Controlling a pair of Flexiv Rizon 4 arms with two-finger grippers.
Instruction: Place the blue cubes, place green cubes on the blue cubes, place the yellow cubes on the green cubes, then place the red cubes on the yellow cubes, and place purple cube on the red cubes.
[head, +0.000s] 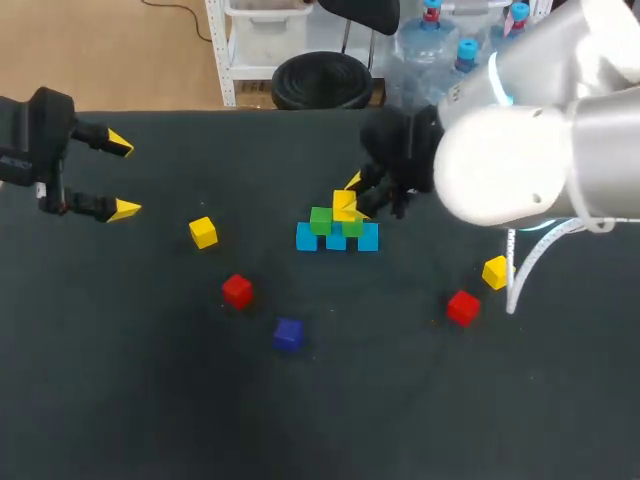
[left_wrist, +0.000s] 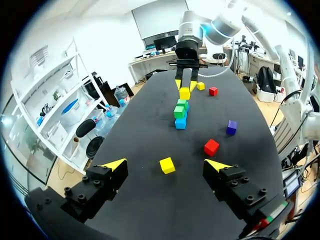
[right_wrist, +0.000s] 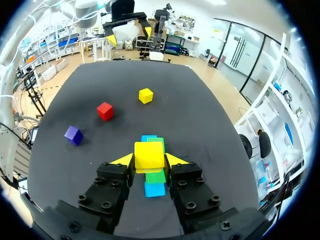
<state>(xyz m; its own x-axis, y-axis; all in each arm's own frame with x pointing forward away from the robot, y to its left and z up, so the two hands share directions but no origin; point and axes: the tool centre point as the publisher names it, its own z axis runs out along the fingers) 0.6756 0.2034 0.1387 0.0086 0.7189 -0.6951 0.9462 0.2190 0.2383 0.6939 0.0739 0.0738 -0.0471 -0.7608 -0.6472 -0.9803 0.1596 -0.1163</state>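
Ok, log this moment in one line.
right claw: shut on yellow cube, over green cubes | left claw: open, away | purple cube: loose

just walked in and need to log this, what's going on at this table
The right arm has its jaws shut on a yellow cube, holding it over the two green cubes that sit on a row of blue cubes. The left arm hangs over the table's left side, jaws open and empty. Loose on the black table lie two red cubes, two more yellow cubes and one purple cube.
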